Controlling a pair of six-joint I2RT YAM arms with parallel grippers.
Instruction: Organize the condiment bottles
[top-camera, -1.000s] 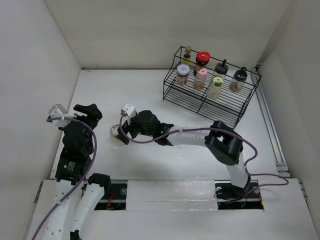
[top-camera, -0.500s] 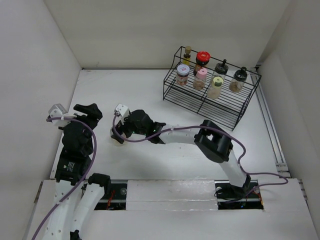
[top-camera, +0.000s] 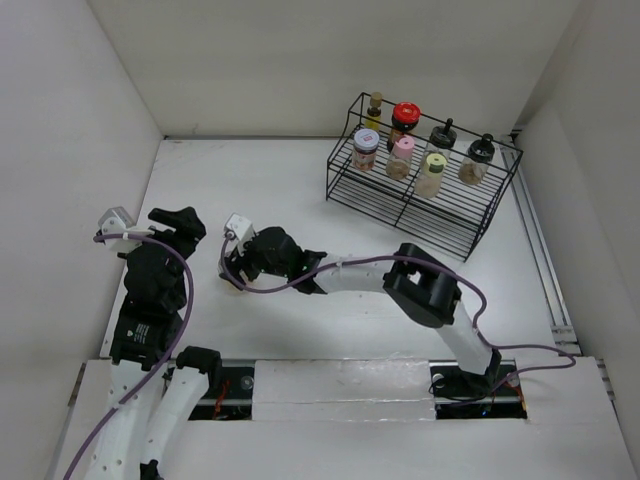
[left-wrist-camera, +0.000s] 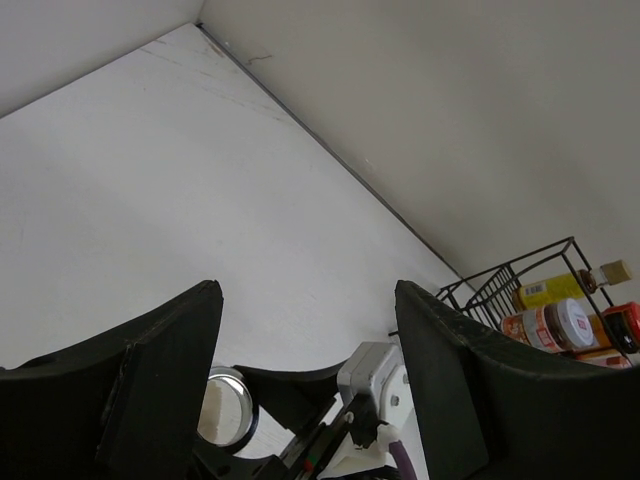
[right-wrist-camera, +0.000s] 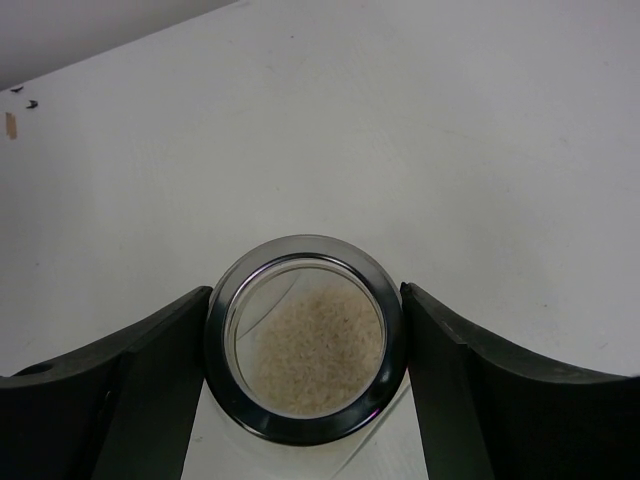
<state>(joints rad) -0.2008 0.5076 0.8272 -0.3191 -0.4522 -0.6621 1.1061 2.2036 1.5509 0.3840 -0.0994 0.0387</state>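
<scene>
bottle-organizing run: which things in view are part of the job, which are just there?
Job: metal-rimmed jar of beige grains, right gripper with jaws against its rim; seven bottles on the wire rack.
Just there: left gripper, open, holding nothing; purple cables.

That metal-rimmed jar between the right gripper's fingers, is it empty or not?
Not empty: the metal-rimmed jar shows beige granules inside in the right wrist view; how full, cannot tell.

Lab test cell (bare white walls (top-camera: 300, 60))
</scene>
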